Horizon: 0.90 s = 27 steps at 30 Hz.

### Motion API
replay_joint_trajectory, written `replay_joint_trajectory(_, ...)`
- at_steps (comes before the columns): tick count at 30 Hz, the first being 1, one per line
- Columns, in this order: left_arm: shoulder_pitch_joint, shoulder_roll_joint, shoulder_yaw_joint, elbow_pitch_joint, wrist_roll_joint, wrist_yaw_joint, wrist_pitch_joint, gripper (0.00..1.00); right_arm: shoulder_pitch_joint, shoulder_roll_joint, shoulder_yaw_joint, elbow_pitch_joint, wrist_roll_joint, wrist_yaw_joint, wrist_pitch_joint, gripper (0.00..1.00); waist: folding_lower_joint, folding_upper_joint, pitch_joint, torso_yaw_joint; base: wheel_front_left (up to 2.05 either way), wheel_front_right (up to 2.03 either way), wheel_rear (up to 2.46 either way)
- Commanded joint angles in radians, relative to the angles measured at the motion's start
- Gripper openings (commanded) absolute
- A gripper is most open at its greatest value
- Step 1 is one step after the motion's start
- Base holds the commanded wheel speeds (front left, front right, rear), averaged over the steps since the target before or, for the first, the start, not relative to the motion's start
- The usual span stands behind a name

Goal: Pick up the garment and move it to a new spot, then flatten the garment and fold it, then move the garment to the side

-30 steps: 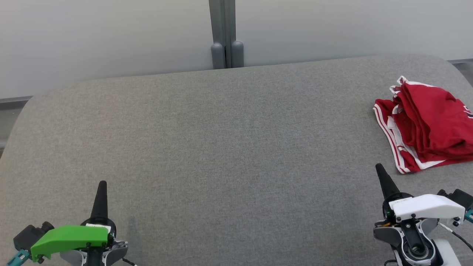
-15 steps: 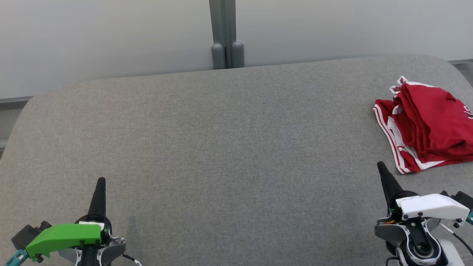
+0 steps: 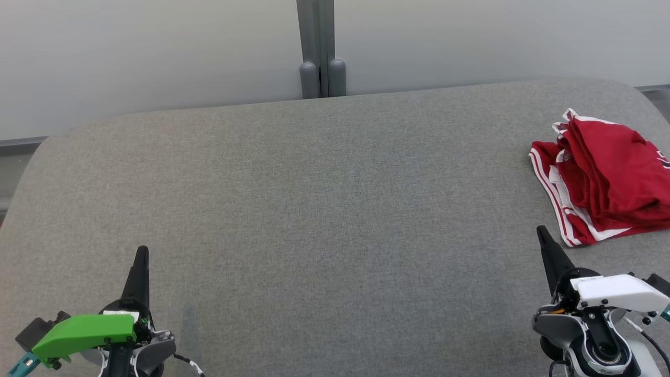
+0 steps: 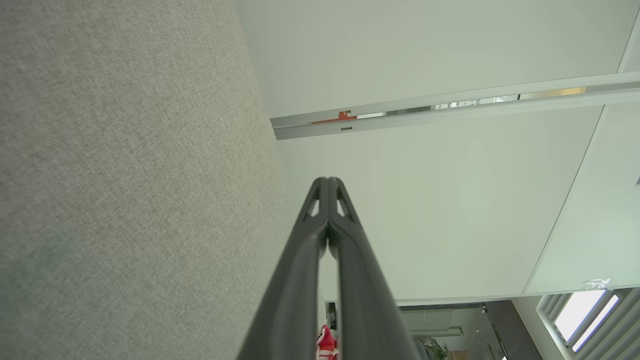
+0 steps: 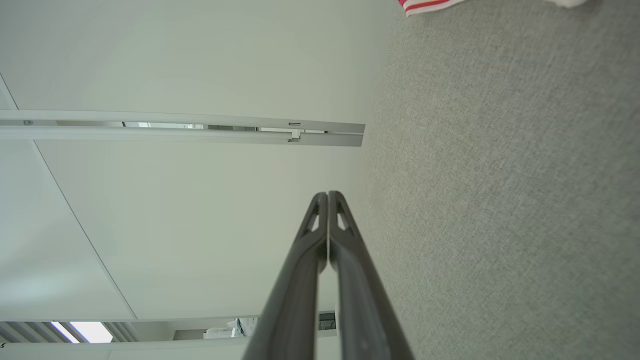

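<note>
Change: the left gripper (image 3: 141, 251) and the right gripper (image 3: 542, 230) have each drifted slightly outward, and their fingers reach a touch farther up the head view; the garment (image 3: 607, 178) has not moved.
Left gripper: at 7 o'clock in the head view, its fingers pressed together along their length in the left wrist view, with nothing between them.
Right gripper: at 5 o'clock, fingers likewise closed tip to tip in the right wrist view, and empty.
Garment: red with white stripes, bunched in loose folds at 3 o'clock on the grey padded surface (image 3: 324, 209); its near striped hem lies just beyond the right gripper's tip, apart from it.
Garment edge: its right part is cut by the picture's border, so how close it lies to the surface's rim there cannot be told.
Surface edges: the far rim runs from 10 to 2 o'clock and rounds off at both corners; the left rim falls away at 9 o'clock.
Open room: the whole middle, from 8 through 12 to 1 o'clock, is bare grey fabric between the two grippers.
Beyond the rim: a grey post (image 3: 319, 47) at 12 o'clock, with pale wall panels (image 3: 157, 52) on either side.
</note>
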Motion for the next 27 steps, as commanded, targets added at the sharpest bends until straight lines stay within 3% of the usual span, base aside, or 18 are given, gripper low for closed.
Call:
replay_joint_trajectory(1, -0.018, 0.008, 0.006, -0.008, -0.023, -0.003, 0.005, 0.0, 0.005, 0.0, -0.004, -0.008, 0.022, 0.0, 0.005, 0.0, 0.0, 0.0, 0.0, 0.0, 0.0, 0.0, 0.0)
replay_joint_trajectory(16, -0.023, 0.009, 0.014, -0.015, -0.113, -0.004, 0.032, 0.0, 0.009, 0.001, -0.014, -0.019, 0.121, 0.0, 0.022, 0.0, 0.0, 0.0, -0.001, 0.001, 0.0, 0.0, 0.0)
replay_joint_trajectory(27, -0.021, 0.008, 0.013, -0.013, -0.109, -0.004, 0.032, 0.0, 0.009, 0.001, -0.013, -0.018, 0.118, 0.001, 0.022, 0.0, 0.0, 0.0, -0.001, 0.001, 0.0, 0.0, 0.0)
